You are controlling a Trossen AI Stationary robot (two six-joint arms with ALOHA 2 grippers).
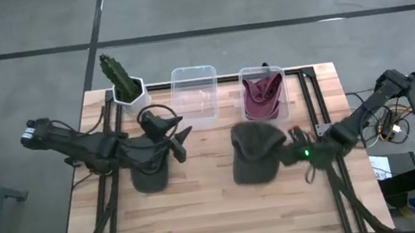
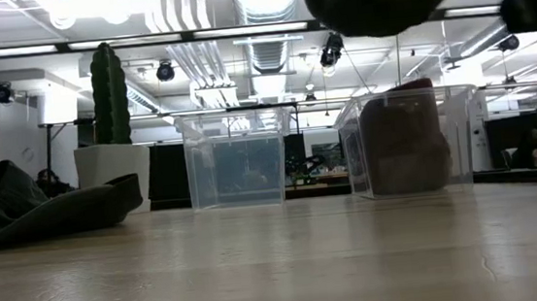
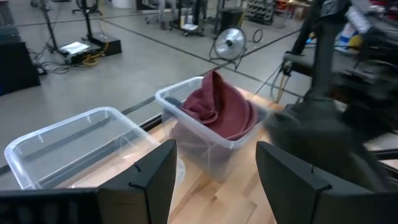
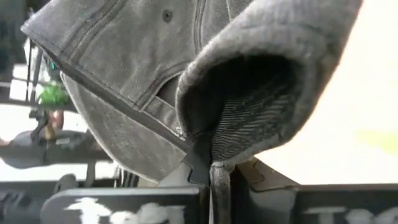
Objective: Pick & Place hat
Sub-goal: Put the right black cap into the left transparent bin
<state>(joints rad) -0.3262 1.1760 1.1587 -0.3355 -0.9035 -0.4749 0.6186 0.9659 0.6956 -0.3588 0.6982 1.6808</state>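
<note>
A dark grey cap (image 1: 255, 152) is held by my right gripper (image 1: 284, 152), which reaches in from the table's right; in the low view this cap (image 2: 382, 4) hangs high above the tabletop. A second dark cap (image 1: 151, 175) lies on the wood left of centre (image 2: 40, 209). My left gripper (image 1: 169, 139) hovers open just beyond that cap, its fingers (image 3: 155, 177) pointing toward the bins. At the far edge, one clear bin (image 1: 195, 94) holds nothing and another clear bin (image 1: 284, 84) holds a maroon hat (image 1: 262, 94). My right gripper (image 4: 211, 171) pinches a folded-over edge of the grey cap (image 4: 214, 146) between its two fingers, more than one layer of cloth. The fingers come roughly level from the table's right side. The cap is lifted clear of the table and spreads out beyond the fingertips.
A cactus in a white pot (image 1: 124, 85) stands at the far left corner beside the bins. Black frame rails (image 1: 311, 101) run along the table's right and far sides. Bare wood stretches across the near half of the table (image 1: 219, 217).
</note>
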